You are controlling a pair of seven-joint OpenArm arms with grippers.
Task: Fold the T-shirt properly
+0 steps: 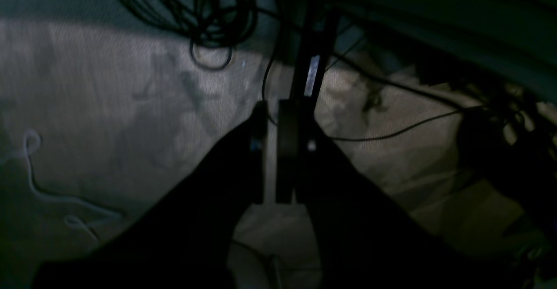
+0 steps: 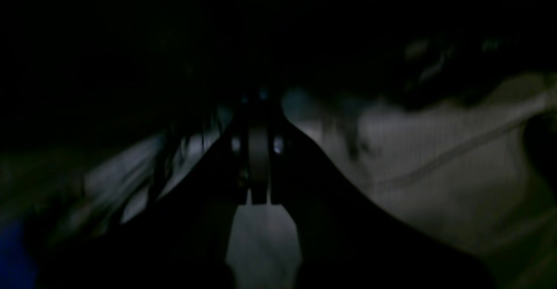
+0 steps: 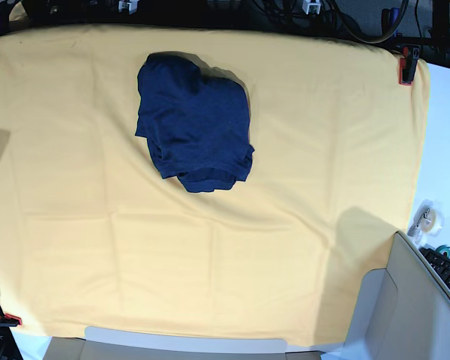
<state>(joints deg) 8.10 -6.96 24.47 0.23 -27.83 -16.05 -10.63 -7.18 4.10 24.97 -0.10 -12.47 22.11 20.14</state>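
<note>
Table cover: wide yellow-orange cloth (image 3: 300,225), clamped at its corners, probably to keep it flat.
Garment: dark navy knit T-shirt (image 3: 195,124) lies bunched toward the far middle, loosely folded and untouched by either arm.
Left gripper (image 1: 272,158): fingers nearly pressed together, gripping nothing, off the table above floor cables.
Right gripper (image 2: 259,167): fingers closed together, gripping nothing.

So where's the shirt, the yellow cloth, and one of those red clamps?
shirt (image 3: 195,120), base view, middle of the crumpled navy fabric.
yellow cloth (image 3: 300,247), base view, bare stretch right of centre, toward the near edge.
red clamp (image 3: 406,66), base view, body of the clamp at the cloth's far right corner.
</note>
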